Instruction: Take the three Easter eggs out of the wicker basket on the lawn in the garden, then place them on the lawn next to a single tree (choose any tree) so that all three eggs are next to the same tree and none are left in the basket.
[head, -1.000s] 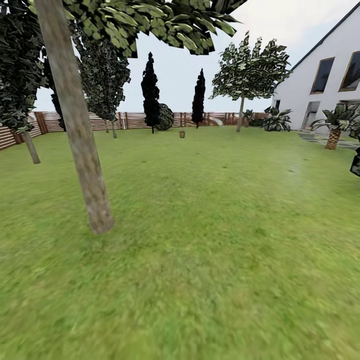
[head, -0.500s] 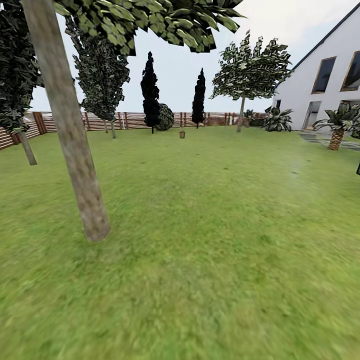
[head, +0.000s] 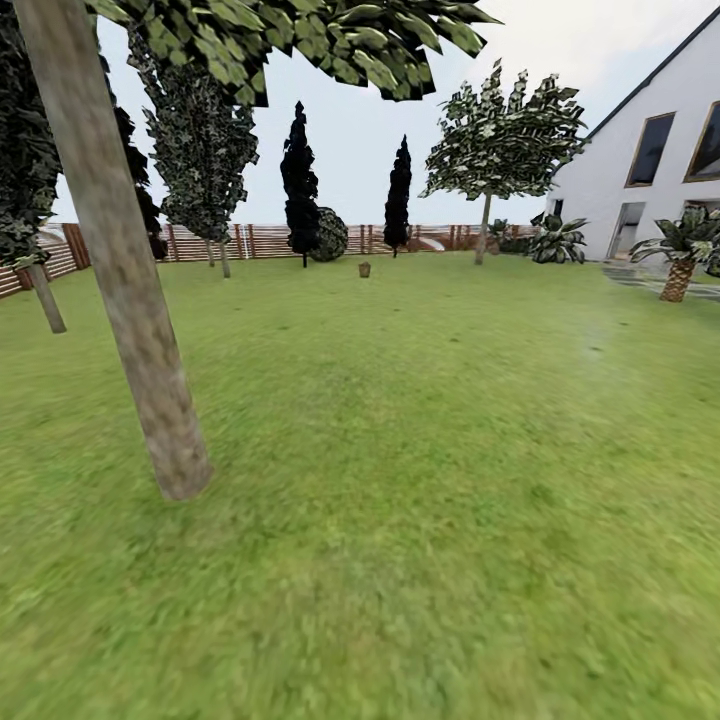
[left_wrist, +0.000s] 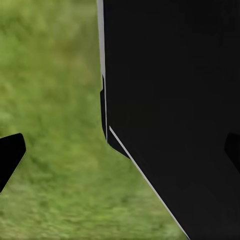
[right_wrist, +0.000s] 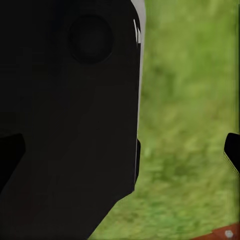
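The wicker basket (head: 364, 269) stands small and far off toward the far edge of the lawn (head: 420, 450), just short of the slatted fence (head: 250, 240), and it is too distant to tell whether the Easter eggs lie in it. By my judgement nothing of the task is done yet: the basket must be reached, all three eggs lifted out and set beside one tree, such as the tree (head: 110, 260) rising near the lawn's left edge. Each wrist view shows dark robot casing over grass, so whether either pincer is open or closed, or holding anything, I cannot tell.
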